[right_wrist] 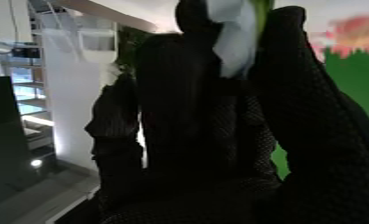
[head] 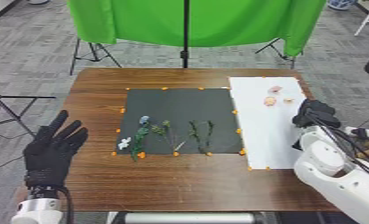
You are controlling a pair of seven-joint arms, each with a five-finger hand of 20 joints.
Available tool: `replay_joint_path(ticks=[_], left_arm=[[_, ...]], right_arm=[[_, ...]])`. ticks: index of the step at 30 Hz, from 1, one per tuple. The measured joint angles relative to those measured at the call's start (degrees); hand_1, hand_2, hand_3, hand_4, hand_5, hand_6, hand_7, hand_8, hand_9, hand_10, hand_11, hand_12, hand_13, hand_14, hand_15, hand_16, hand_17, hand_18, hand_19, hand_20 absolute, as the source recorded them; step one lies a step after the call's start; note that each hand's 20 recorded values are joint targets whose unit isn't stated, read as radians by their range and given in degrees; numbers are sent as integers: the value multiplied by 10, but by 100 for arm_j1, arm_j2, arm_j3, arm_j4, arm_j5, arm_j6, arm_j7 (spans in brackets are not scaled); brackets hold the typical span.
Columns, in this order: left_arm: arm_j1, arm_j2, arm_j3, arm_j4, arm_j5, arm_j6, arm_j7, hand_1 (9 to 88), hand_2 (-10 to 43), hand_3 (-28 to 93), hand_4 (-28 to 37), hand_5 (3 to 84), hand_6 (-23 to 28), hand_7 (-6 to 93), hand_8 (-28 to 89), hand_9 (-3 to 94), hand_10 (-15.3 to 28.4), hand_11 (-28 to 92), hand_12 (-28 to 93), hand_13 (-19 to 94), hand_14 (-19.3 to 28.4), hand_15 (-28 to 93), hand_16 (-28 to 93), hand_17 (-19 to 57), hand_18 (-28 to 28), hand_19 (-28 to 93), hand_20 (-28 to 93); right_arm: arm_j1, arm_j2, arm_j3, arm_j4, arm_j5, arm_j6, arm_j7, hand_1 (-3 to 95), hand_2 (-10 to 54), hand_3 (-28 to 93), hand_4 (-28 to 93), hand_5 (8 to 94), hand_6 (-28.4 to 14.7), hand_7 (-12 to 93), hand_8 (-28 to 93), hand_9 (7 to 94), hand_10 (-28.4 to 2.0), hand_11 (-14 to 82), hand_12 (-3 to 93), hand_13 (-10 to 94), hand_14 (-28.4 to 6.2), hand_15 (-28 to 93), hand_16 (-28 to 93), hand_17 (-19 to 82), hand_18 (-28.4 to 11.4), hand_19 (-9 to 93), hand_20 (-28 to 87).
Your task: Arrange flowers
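Slender white-and-green flower piece point(right_wrist: 234, 50), likely light and fragile, pinched between black-gloved fingers point(right_wrist: 285, 60) of the right hand point(head: 314, 114); best held low; left hand point(head: 49, 157) spread, empty

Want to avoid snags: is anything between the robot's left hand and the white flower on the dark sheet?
Nothing visible stands between the left hand and the white flower; small orange tabs lie to either side of that path.
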Motion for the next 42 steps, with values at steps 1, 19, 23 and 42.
replay_joint_path(ticks=[1, 19, 23, 42], left_arm=[[1, -6, -9, -2, 3, 0, -8, 175, 96, 778, -283, 355, 78, 93, -89, 332, 204, 240, 107, 207, 281, 569, -111, -84, 284, 534, 186], [103, -8, -118, -69, -20, 100, -18, 178, 96, 780, -283, 360, 81, 107, -95, 337, 209, 261, 104, 208, 283, 583, -115, -83, 284, 538, 184], [85, -2, -105, -69, -20, 102, -21, 179, 94, 784, -283, 362, 82, 112, -98, 339, 211, 273, 101, 211, 284, 591, -116, -83, 284, 540, 184], [-211, -116, -104, -1, 167, 22, -381, 180, 93, 787, -283, 366, 83, 126, -107, 343, 215, 306, 84, 218, 284, 612, -132, -82, 284, 549, 181]], right_arm=[[-90, -10, 76, -34, -36, 99, -1, 594, -95, 650, -283, 863, 35, 175, 9, 936, -55, 159, 340, 791, -35, 619, 257, 343, -193, 895, 409], [1937, -1616, -2261, -473, 338, 653, -1697, 582, -95, 646, -283, 846, 36, 194, 3, 906, -71, 260, 318, 748, -50, 680, 222, 310, -190, 888, 410], [2356, -2274, -2523, -297, 225, 547, -1760, 583, -95, 633, -283, 844, 37, 191, -1, 894, -72, 311, 304, 740, -55, 700, 221, 304, -194, 888, 419], [2661, -3484, -3048, 535, 6, -416, -1892, 528, -95, 620, -283, 789, 37, 150, -18, 841, -84, 409, 263, 674, -77, 767, 233, 256, -203, 861, 447]])
